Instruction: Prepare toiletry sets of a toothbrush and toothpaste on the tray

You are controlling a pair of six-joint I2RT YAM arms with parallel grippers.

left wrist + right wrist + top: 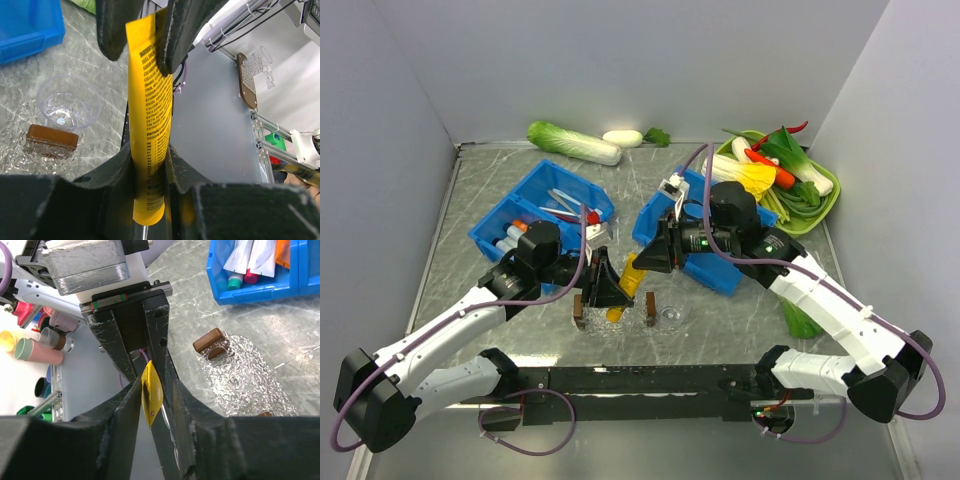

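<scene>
Grey marbled table (470,200) between pale walls (620,60); I see the yellow toothpaste tube (624,288) running 1 to 7 o'clock, clamped by the left gripper (150,167), with the right gripper (151,399) still closing around its end.

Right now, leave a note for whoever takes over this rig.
Left tool: shut on the yellow toothpaste tube, raised near the tray.
Right tool: set around the same tube's end; firm grip unclear.
Toothbrushes lie in the left blue bin.
Done: no set visible on the tray.
Left: lay this tube down, add a toothbrush, repeat.
</scene>
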